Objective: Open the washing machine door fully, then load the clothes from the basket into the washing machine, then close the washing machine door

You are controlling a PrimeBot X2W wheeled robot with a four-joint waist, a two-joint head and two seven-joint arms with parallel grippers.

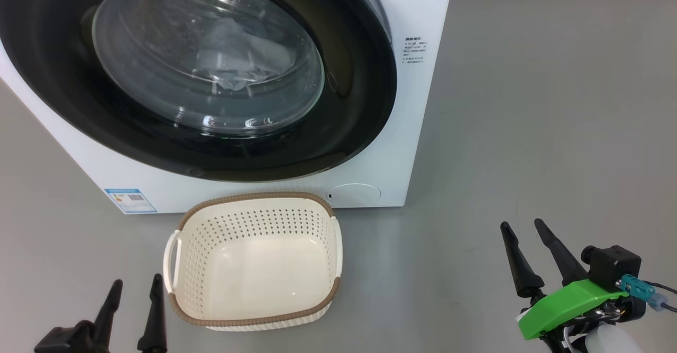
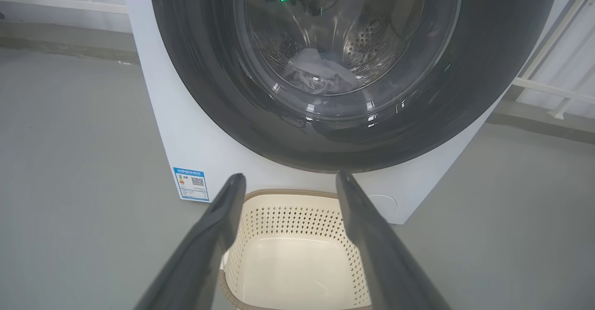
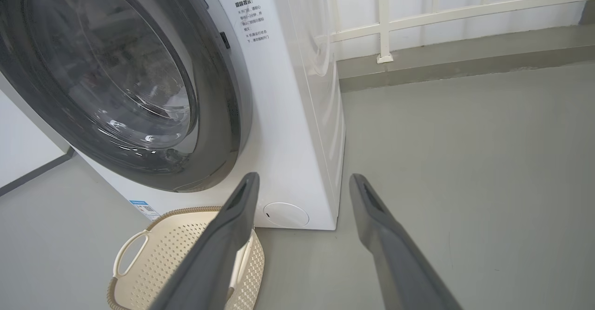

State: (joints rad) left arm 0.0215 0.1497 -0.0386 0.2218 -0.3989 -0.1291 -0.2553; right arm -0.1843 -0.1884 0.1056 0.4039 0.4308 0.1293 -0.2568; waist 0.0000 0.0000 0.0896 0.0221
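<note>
**Head view**
- Washer [image 1: 418, 146]: white, front-loading, standing on the grey floor [image 1: 529, 104].
- Door [image 1: 359, 104]: wide black rim, lying shut against the front of the washer.
- Clothes [image 1: 238, 56]: a pale crumpled heap inside the drum, seen through the glass. I cannot make out any prints.
- Label [image 1: 130, 199]: blue, low on the washer's left corner.
- Cap [image 1: 354, 194]: round, white, low on the right.
- Basket [image 1: 254, 197]: cream with a brown rim, on the floor just in front of the washer below the door. Its bare bottom is showing.
- Left tool [image 1: 137, 280]: at the lower left, just beside the basket's near left corner. Fingers spread, pinching nothing.
- Right tool [image 1: 522, 224]: at the lower right, well apart from the basket. Fingers spread, holding nothing, with a green cover [image 1: 566, 300] behind them.

**Left wrist view**
- The two dark fingers are parted wide, and the basket's far wall and bottom lie between them.
- The shut door is above, with the heap of clothes low in the drum behind the glass.
- The label is to the left of the fingers.

**Right wrist view**
- The fingers are parted wide over the floor.
- The washer's lower right corner is between their tips, and the cap is just beside the left tip.
- The basket is at the lower left, one white handle towards me.
- The door sits flush on the washer.
- A white railing [image 3: 386, 22] runs behind.
</note>
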